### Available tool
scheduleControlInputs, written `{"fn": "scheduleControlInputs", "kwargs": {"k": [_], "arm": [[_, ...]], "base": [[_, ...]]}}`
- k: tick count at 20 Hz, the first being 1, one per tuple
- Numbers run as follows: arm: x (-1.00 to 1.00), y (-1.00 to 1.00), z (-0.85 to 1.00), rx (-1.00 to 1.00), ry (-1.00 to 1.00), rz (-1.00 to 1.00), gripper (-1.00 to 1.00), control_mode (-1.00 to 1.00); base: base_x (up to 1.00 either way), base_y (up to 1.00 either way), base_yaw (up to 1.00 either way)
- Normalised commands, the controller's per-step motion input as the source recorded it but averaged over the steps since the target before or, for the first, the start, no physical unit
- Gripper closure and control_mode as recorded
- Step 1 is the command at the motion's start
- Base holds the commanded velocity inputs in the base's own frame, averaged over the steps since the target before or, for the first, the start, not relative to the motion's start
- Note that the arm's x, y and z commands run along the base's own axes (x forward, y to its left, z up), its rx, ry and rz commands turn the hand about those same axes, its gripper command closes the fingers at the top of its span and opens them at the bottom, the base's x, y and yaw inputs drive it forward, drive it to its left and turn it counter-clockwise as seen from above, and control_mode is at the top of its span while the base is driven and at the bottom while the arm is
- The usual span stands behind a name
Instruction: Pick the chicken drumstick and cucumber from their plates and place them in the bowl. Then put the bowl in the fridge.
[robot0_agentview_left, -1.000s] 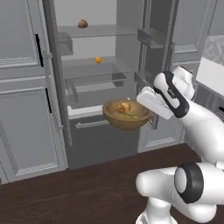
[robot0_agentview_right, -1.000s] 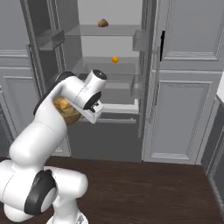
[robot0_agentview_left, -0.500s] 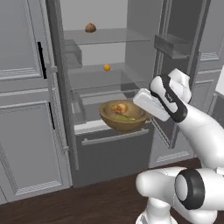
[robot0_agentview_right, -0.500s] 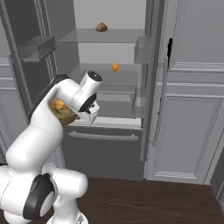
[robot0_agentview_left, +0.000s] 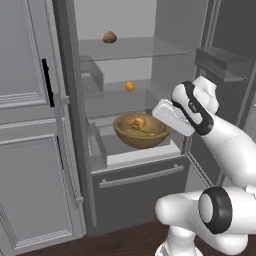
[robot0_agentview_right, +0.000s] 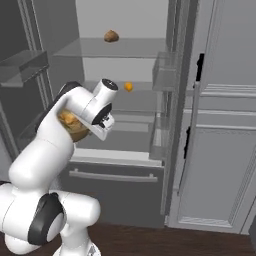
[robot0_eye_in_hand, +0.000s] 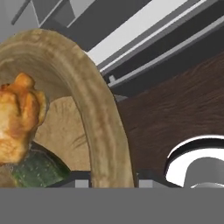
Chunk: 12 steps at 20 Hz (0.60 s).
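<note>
You have the gripper (robot0_eye_in_hand: 107, 183) pinched on the thick rim of the bowl (robot0_agentview_left: 141, 131), one finger either side of it in the hand view. The bowl hangs level in front of the open fridge (robot0_agentview_left: 130, 65), over the shut lower drawer (robot0_agentview_left: 135, 155) and below the middle glass shelf.

Inside the bowl: the drumstick (robot0_eye_in_hand: 17, 118) (golden-orange, lumpy) lies against the inner wall, with the cucumber (robot0_eye_in_hand: 37, 169) just below it in the hand view, touching it. From the left base view both sit near the bowl's middle.

In the right base view the arm covers most of the bowl (robot0_agentview_right: 75, 127); a sliver of rim and drumstick shows.

Fridge contents: a brown lump (robot0_agentview_left: 109, 37) on the top shelf, a small orange thing (robot0_agentview_left: 130, 86) on the shelf beneath. Dark wood floor (robot0_eye_in_hand: 175, 113) below.
</note>
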Motion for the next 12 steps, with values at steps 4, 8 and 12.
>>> {"fn": "scheduleControlInputs", "kwargs": {"k": [4,8,12], "arm": [[0.0,0.0,0.0,0.0,0.0,0.0,1.0,1.0],[0.0,0.0,0.0,0.0,0.0,0.0,1.0,1.0],[0.0,0.0,0.0,0.0,0.0,0.0,1.0,1.0]], "base": [[0.85,0.0,0.0],[0.96,0.0,0.0],[0.91,0.0,0.0]]}}
